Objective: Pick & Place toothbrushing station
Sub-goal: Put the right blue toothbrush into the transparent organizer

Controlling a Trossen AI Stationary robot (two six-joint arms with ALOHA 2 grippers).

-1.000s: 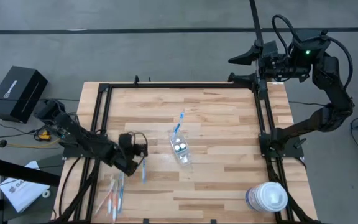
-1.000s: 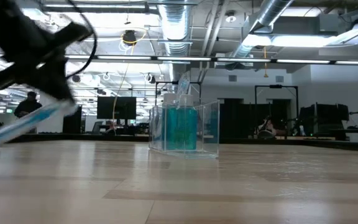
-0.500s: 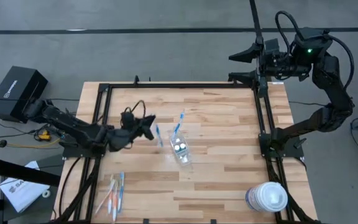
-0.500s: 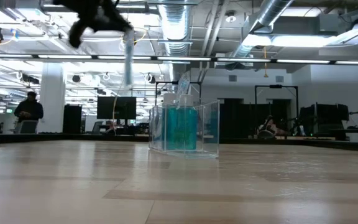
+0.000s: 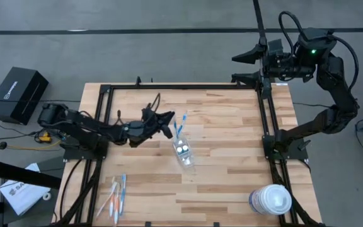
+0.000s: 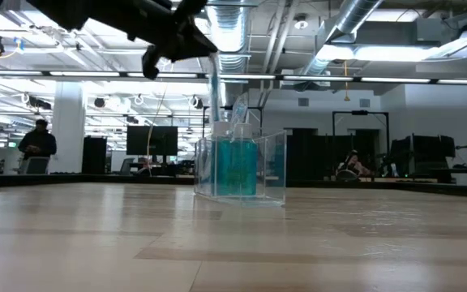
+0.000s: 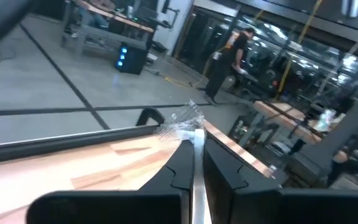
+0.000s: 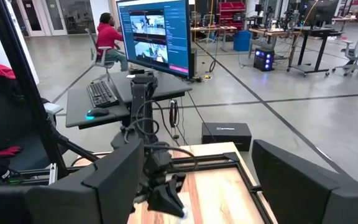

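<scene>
The clear plastic cup (image 5: 183, 153) stands mid-table with teal tubes (image 6: 235, 166) in it and one blue toothbrush (image 5: 180, 128) leaning out over its rim. Several more toothbrushes (image 5: 118, 196) lie flat near the front left edge. My left gripper (image 5: 164, 123) is raised above the table just left of the cup, shut on a pale toothbrush (image 7: 196, 163). Past the far right corner, high up, my right gripper (image 5: 247, 68) stands open, holding nothing. My left gripper pinches the toothbrush's handle (image 7: 195, 177) between its two fingers (image 7: 178, 176). It comes in level from the table's left. The bristle head (image 7: 187, 118) sticks out past the fingertips. In the low view the brush (image 6: 215, 88) stands about upright, clear of the table.
A big round white-lidded tub (image 5: 271, 200) sits at the front right corner. A dark metal frame (image 5: 263, 120) runs along the table's left, far and right sides. A black box (image 5: 17, 94) lies off the table's left. Bare wood lies between the cup and the tub.
My left gripper has risen from near the loose brushes and swung toward the far right, up to the cup, rolling its wrist as it went and staying shut. The toothbrush in it has gone from slanting low over the table to about upright, lifted well clear.
</scene>
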